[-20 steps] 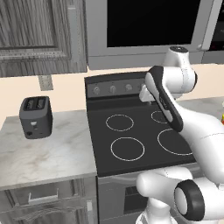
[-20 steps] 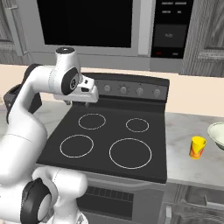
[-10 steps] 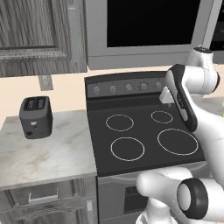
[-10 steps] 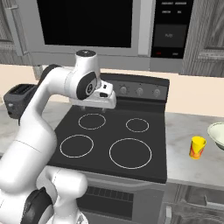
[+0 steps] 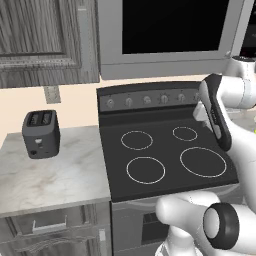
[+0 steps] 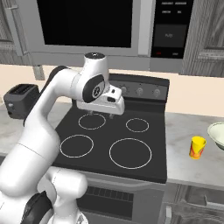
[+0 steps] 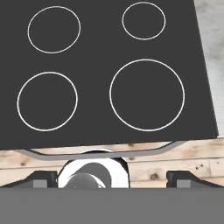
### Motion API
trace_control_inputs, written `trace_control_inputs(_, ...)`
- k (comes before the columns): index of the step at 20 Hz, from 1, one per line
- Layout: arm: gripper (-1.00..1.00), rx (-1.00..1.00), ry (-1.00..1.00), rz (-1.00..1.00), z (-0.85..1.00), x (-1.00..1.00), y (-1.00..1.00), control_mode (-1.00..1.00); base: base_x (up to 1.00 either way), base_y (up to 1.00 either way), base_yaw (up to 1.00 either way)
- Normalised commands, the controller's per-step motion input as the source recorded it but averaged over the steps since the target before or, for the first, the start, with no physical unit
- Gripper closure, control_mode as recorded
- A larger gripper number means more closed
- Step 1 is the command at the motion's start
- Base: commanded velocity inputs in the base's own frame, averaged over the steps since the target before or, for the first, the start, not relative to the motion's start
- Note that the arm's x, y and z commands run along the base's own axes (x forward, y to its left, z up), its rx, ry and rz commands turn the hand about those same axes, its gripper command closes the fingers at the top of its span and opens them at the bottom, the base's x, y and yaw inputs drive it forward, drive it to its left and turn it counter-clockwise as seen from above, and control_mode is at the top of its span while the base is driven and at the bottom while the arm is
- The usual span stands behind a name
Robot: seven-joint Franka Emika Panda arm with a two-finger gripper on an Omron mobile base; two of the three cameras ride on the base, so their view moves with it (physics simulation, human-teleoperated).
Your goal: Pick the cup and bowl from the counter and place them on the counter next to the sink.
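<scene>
Kitchen surfaces of grey-beige marbled stone lie on both sides of a black stove top (image 6: 114, 142), and nearest to the cameras, at the bottom of both base views, rises the white arm. Its gripper (image 6: 101, 113) hangs over the rear left burner ring in the right base view, a little left of the frame's centre, with the hand turned to look straight down; that is why the hand view looks flat onto the four burner rings. The two dark fingertips (image 7: 43, 178) stand far apart at the bottom of the hand view, so the jaws are wide open and hold nothing. This suits, I judge, an arm that is travelling toward its first object and not yet reaching for it. Further right in the right base view, on the counter (image 6: 189, 140) beside the stove, stands the cup (image 6: 197, 147), upright, a small yellow tumbler with a red-orange mark. Just beyond it, at the right edge of the frame, the pale bowl (image 6: 218, 134) is cut by the border; the two are near but apart. Both are well apart from the gripper. On the other side, in the middle left of the left base view, a dark toaster (image 5: 41, 133) sits near the wall. At the top, a microwave (image 6: 85, 22) hangs above the stove.
</scene>
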Motion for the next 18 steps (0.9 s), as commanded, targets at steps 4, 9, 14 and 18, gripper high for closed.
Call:
trace_control_inputs(4, -1.0, 0.0, 0.02, -0.08, -0.04, 0.02, -0.3, -1.0, 0.0, 0.0, 0.0)
trace_control_inputs(9, -1.0, 0.0, 0.0, -0.07, -0.28, 0.13, -0.38, -1.0, 0.0, 0.0, 0.0)
trace_control_inputs(14, -1.0, 0.0, -0.08, -0.04, -0.24, 0.11, -0.61, -1.0, 0.0, 0.0, 0.0)
trace_control_inputs(18, -1.0, 0.0, -0.16, 0.0, -0.06, 0.18, -0.44, -1.0, 0.0, 0.0, 0.0)
